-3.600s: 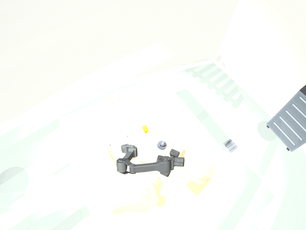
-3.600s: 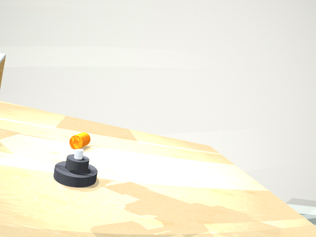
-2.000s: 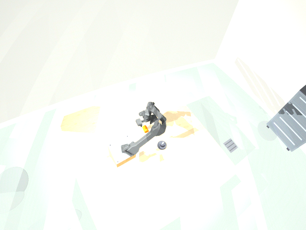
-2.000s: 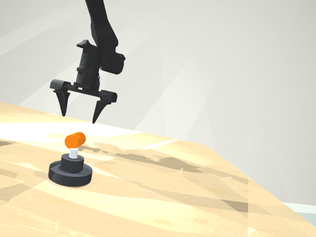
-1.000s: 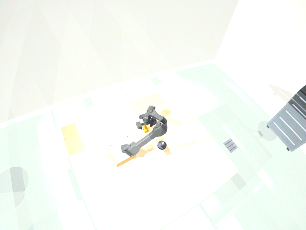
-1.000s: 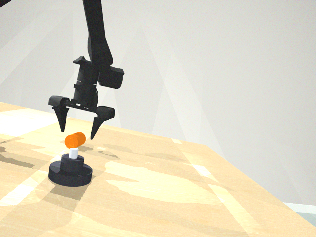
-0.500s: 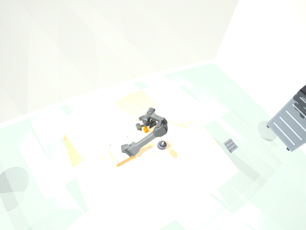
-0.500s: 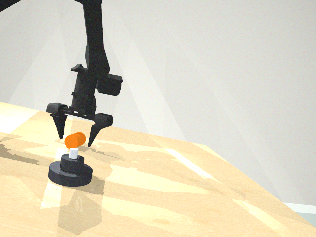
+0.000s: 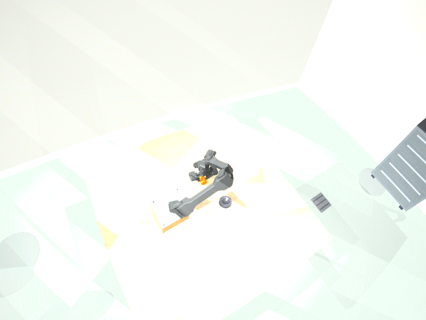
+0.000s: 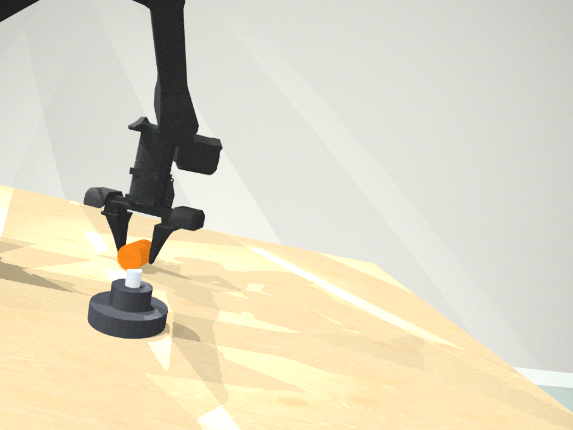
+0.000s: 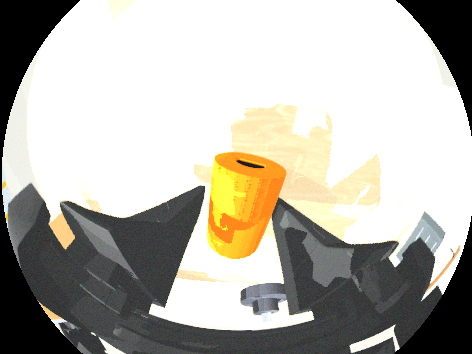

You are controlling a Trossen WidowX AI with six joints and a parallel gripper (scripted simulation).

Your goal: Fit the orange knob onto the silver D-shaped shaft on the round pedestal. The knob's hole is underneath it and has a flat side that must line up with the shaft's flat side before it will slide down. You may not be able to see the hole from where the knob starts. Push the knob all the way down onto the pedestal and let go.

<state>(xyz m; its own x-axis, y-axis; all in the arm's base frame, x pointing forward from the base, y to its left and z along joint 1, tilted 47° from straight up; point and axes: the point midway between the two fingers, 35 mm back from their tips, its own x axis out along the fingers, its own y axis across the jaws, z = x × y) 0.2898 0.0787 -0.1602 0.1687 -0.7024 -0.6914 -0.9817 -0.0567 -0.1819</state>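
Observation:
The orange knob (image 9: 203, 180) (image 10: 129, 257) (image 11: 240, 205) lies on its side on the table, a dark hole showing in its end in the wrist view, facing away from the pedestal. My gripper (image 10: 136, 257) (image 11: 242, 195) is partly open, with a finger on each side of the knob. The right finger in the wrist view is at or very near the knob; a thin gap shows at the left finger. The round dark pedestal (image 9: 221, 204) (image 10: 127, 324) (image 11: 252, 295) stands close by, with the silver shaft (image 9: 226, 198) (image 10: 133, 278) (image 11: 266, 317) upright and bare.
The wooden table (image 10: 286, 361) bears the arm's white mounting block (image 9: 161, 213), left of the pedestal in the top view. The forearm spans above the table between the block and the gripper. A grey ribbed panel (image 9: 399, 172) is at the far right, off the table.

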